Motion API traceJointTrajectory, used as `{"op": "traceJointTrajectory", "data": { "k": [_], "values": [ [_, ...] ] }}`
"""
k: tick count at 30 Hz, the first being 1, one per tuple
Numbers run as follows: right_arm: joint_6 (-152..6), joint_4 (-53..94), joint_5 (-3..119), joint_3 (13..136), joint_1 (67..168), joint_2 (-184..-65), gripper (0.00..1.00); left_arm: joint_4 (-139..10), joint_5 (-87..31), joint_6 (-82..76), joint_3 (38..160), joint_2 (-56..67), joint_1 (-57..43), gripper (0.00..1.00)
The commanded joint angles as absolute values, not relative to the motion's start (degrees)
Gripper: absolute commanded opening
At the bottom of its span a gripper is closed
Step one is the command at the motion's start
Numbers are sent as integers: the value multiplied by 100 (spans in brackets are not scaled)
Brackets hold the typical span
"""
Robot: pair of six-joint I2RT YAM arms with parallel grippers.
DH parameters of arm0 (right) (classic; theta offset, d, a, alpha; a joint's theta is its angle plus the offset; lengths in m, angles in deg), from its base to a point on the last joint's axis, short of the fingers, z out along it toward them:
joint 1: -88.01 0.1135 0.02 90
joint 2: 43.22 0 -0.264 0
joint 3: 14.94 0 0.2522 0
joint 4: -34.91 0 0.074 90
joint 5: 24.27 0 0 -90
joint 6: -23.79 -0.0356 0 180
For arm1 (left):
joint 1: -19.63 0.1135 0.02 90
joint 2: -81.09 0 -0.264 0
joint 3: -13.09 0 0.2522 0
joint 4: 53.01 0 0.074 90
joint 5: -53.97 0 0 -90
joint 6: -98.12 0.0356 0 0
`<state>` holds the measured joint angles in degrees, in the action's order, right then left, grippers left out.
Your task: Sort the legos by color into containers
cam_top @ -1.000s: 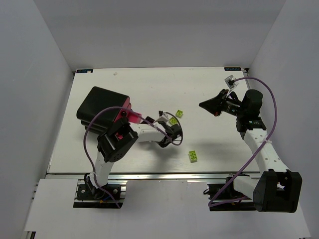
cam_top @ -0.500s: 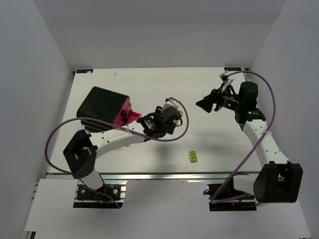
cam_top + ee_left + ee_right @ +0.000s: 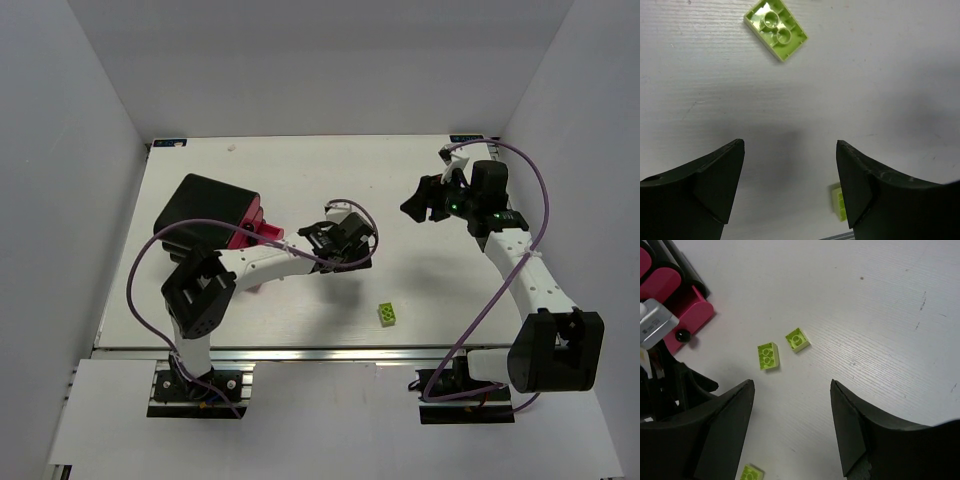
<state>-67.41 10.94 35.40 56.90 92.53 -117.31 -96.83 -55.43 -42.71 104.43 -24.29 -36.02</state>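
I find the white worktop shut in by plain pale grey walls on its left, far and right sides. The wrist views show its painted grain carrying fine scuffs and a few dark specks. At the left the black cabinet sits at an angle, with one pink drawer pulled out toward the middle of the surface. A purple cable loops off the left arm. The left tool hangs over the worktop just right of that drawer, its jaws spread wide with nothing between them. Under it an upturned lime lego shows its hollow underside, well clear of both fingers, and a partly hidden lime lego peeks from behind one finger. The right wrist view shows a pair of lime legos close together on bare surface near the drawer front. In the overhead view a lone lime lego rests toward the near edge, between the two arms and just short of the metal rail. The right tool is held above the far right part of the worktop, pointing left, jaws standing wide apart and gripping nothing.
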Motion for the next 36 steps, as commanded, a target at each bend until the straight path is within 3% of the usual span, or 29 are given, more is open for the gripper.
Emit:
{"op": "traceJointTrajectory", "data": {
  "k": [1, 8, 11, 30, 36],
  "values": [
    [-6665, 1148, 3672, 5902, 9232, -11626, 68, -10042, -5405, -5663, 10832, -2569, -3381, 84],
    [-6665, 1219, 3628, 5841, 9241, -11530, 68, -10121, -5431, -6447, 10929, -2973, -3161, 83],
    [-6648, 1245, 3646, 5832, 9232, -11512, 68, -10867, -5440, -6685, 11657, -3526, -3108, 83],
    [-6648, 1298, 3470, 5771, 9232, -11406, 68, -11344, -5220, -6729, 12880, -4758, -2722, 84],
    [-6648, 1333, 3426, 5753, 9232, -11389, 68, -11616, -5396, -6721, 13188, -4987, -2660, 80]
  ]
}}
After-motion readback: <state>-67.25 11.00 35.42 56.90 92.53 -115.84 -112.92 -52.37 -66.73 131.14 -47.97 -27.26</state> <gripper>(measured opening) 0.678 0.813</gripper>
